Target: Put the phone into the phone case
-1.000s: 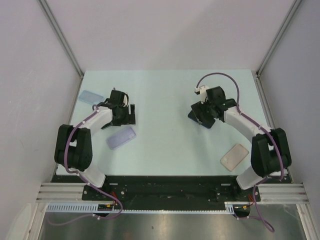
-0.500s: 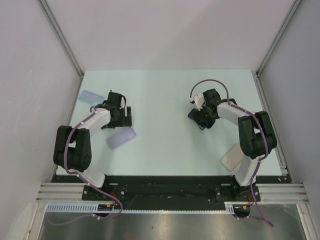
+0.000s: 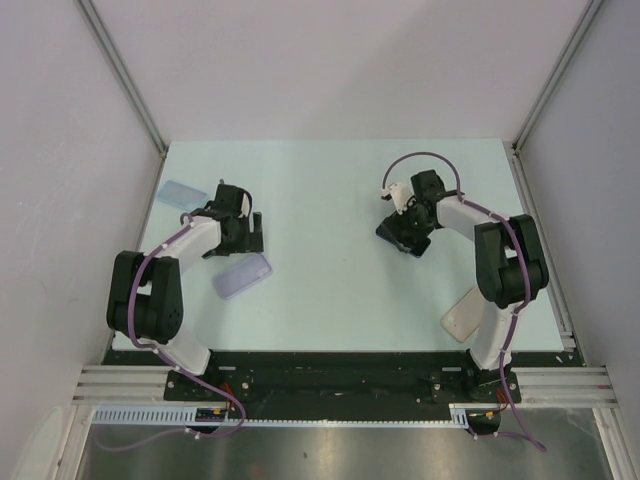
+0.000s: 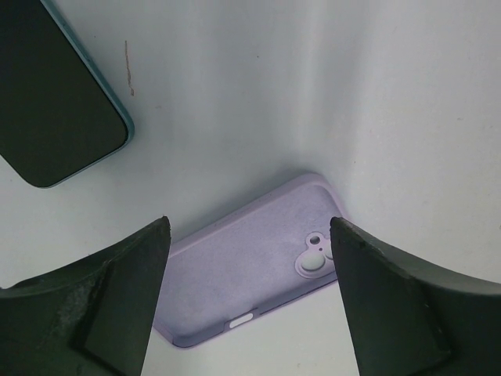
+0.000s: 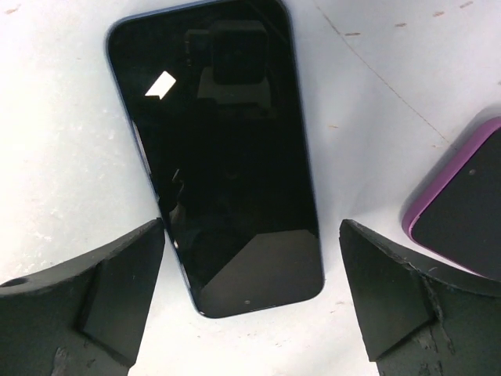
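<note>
Far left on the tabletop (image 3: 330, 170): pale blue slab (image 3: 178, 193), phone or case, cannot tell; well apart from the work. Next, left fingers (image 4: 98, 301) spread wide, gripping nothing, poised near the lilac case (image 4: 262, 262); case flat, hollow side up, camera cutout toward one end, with a teal-edged phone (image 4: 55, 94) screen up nearby, not touching. Judged role here: pin the case to stop it skating. Across to the right: right fingers (image 5: 90, 301) also at full spread, empty, poised either side of the dark phone (image 5: 215, 149), not touching. Phone flat on the tabletop, screen up, between the two fingers, long axis slightly skewed to them. Likely step in hand: pick-up of this phone. To do well: square the wrist to the skew first, come straight down, land the fingers on the two long edges near mid-length, close slowly. Thin slab, glossy glass, little edge to bite, so expect slip or a tip onto one edge; keep low and level on the lift. Mind the purple-rimmed item (image 5: 462, 204) close beside the phone; avoid nudging with the outer finger. Then carry left, check which end bears the camera, match to the cutout, seat one corner, press the rest down. Near right corner: beige case (image 3: 470, 312), untouched by either pair of fingers, no part in this step by the look of things.
</note>
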Available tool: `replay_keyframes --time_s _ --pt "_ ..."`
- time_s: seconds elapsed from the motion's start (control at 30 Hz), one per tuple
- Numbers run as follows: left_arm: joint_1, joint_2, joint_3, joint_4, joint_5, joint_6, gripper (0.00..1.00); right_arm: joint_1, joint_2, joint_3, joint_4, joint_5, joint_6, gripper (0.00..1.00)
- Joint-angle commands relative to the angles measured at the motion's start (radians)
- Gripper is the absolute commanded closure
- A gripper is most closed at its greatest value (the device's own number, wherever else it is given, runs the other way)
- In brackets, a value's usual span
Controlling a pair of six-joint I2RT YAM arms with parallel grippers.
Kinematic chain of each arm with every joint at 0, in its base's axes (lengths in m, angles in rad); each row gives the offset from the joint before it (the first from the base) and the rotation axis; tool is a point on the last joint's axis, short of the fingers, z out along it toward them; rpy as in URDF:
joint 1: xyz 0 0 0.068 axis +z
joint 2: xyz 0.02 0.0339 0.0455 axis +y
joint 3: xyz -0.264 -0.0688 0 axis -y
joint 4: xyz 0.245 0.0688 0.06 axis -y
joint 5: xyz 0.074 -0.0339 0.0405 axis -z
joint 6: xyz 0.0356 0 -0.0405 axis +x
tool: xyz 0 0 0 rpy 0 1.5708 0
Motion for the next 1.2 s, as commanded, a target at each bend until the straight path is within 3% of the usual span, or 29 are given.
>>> replay_keyframes --time_s 0.0,0.23,0.47,0.6,0.9,1.17 --pt "0.005 -0.011 0.003 0.021 -0.005 0.020 0.14 -0.048 0.043 0.058 -0.055 -0.064 -0.019 0.05" --pt "0.006 -0.008 0.009 0.006 -0.047 0.030 0.15 -0.037 0.057 0.072 -0.075 -0.040 0.010 0.07" --pt "-0.009 -0.034 -0.012 0.011 0.012 0.031 0.16 -0.014 0.098 0.072 -0.105 0.003 0.018 0.08" --pt "-0.049 -0.038 -0.018 -0.029 -0.001 0.031 0.17 -0.005 0.092 0.072 -0.108 -0.006 0.033 0.24" --pt "-0.138 -0.155 -0.073 -0.034 0.055 0.086 0.23 0.000 0.077 0.074 -0.106 0.035 0.180 0.44" --pt "-0.166 -0.086 -0.083 0.004 0.139 0.139 0.33 -0.014 0.061 0.075 -0.115 0.025 0.261 0.46"
